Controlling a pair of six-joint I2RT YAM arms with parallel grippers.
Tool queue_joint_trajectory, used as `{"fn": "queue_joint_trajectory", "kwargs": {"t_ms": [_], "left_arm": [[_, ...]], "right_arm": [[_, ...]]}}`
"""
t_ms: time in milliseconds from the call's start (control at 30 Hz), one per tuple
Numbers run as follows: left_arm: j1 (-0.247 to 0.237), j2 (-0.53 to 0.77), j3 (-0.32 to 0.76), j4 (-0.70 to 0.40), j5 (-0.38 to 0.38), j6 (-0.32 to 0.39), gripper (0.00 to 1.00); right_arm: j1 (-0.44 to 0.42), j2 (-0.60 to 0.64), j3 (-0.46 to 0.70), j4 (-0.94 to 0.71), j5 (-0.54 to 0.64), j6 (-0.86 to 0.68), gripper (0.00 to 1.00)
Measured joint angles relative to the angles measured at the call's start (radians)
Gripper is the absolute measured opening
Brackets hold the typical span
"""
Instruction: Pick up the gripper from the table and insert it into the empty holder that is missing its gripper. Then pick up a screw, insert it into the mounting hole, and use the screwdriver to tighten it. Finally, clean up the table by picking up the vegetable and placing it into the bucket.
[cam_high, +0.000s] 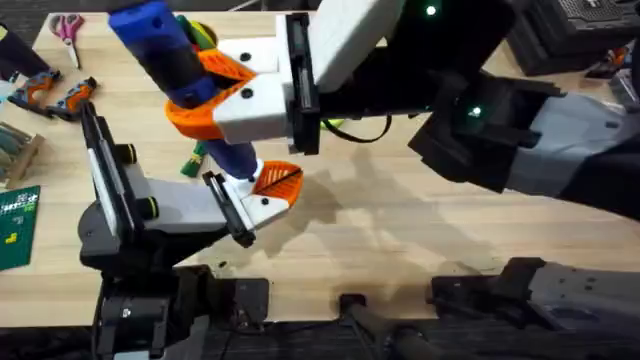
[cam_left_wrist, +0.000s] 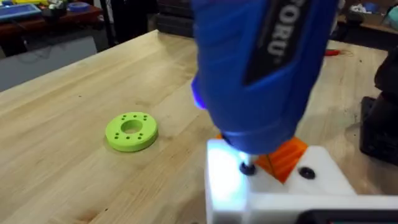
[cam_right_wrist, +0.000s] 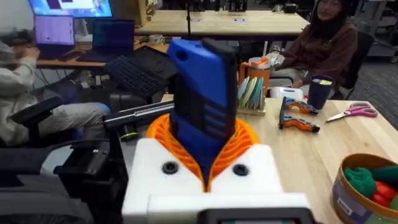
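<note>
Gripping one blue cylindrical power screwdriver (cam_high: 175, 60) in right end effector (cam_right_wrist: 202, 165), closed around it; pressing tip onto left end effector (cam_high: 262, 195), opening not discernible; one lime-green disc (cam_left_wrist: 131, 131) lying on wooden bench (cam_left_wrist: 74, 99).

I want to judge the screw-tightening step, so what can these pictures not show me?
- Screw and screwdriver tip: in the left wrist view the screwdriver and its own glare cover the mounting hole.
- Vegetable: overhead, mostly behind the screwdriver.
- Bucket: cut off by the right wrist view's edge.
- Left gripper: overhead, the screwdriver hides what sits between its fingers.
</note>
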Motion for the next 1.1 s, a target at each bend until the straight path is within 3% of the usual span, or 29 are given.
{"fn": "queue_joint_trajectory", "kwargs": {"t_ms": [367, 567, 700, 900, 1100], "left_arm": [[0.000, 0.000, 0.000, 0.000, -0.001, -0.007, 0.004], [0.000, -0.002, 0.000, 0.000, -0.003, -0.005, 0.004], [0.000, -0.002, 0.000, 0.000, -0.003, -0.005, 0.004], [0.000, -0.002, 0.000, 0.000, -0.003, -0.004, 0.004], [0.000, -0.002, 0.000, 0.000, -0.003, -0.002, 0.004]], "right_arm": [[-0.002, 0.000, 0.000, -0.001, -0.001, 0.000, 0.027], [-0.002, 0.014, -0.001, 0.082, -0.003, 0.033, 0.027], [-0.005, 0.019, 0.045, 0.044, -0.015, 0.065, 0.027], [-0.062, 0.024, 0.252, -0.220, -0.082, 0.026, 0.027], [-0.153, 0.023, 0.415, -0.707, -0.024, -0.188, 0.027]]}}
